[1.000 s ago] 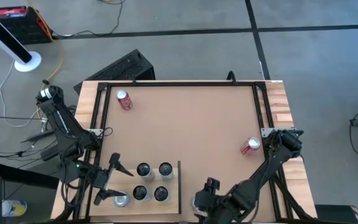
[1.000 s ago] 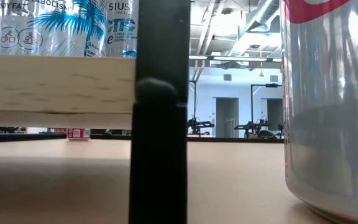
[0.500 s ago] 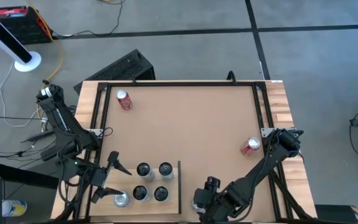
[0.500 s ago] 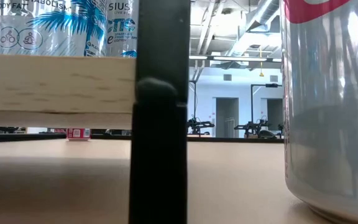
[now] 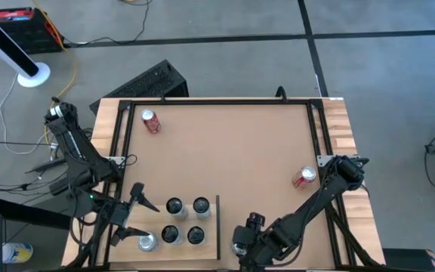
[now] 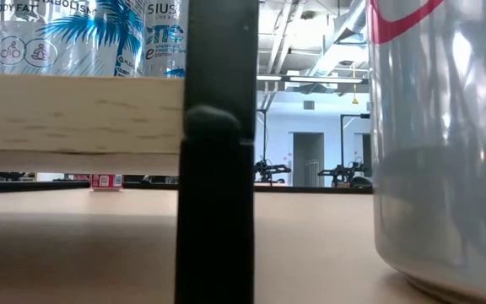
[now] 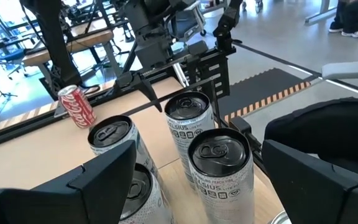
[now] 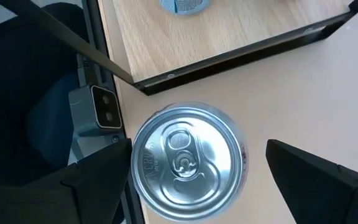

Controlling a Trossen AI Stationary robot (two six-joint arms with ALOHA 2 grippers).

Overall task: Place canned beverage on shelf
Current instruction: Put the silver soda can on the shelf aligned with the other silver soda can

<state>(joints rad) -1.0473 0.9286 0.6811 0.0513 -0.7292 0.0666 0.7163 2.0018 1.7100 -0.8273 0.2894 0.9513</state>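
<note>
Shifted a touch: my right arm has come down a little at the near edge since a second ago, and in the low view the big silver can (image 6: 441, 143) now sits further left, closer to the black rail post (image 6: 216, 152). Left arm looks unchanged. Largest first: brown surface (image 5: 232, 151) with black frame, two red cans lying out on it, one at the far left (image 5: 151, 122), one near the right edge (image 5: 303, 177), well apart. Shelf (image 5: 210, 245), pale wood with the black rail on its right side, sits at the near edge left of centre; four dark-topped cans (image 5: 185, 219) stand on it in a two-by-two block, plus a silver-topped can (image 5: 146, 242) at its left end. Left claw (image 5: 131, 227) is just beside that silver-topped can, fingers spread wide in the left wrist view, nothing between them; the standing cans (image 7: 219, 168) are just ahead of it. Right claw (image 5: 242, 245) is low at the near edge, just right of the shelf rail. Right wrist view looks straight down on the silver can (image 8: 188, 163), upright on the surface just outside the shelf corner, between the spread fingers (image 8: 319, 177); I can't tell if they touch it. Can is not on the shelf yet.
</note>
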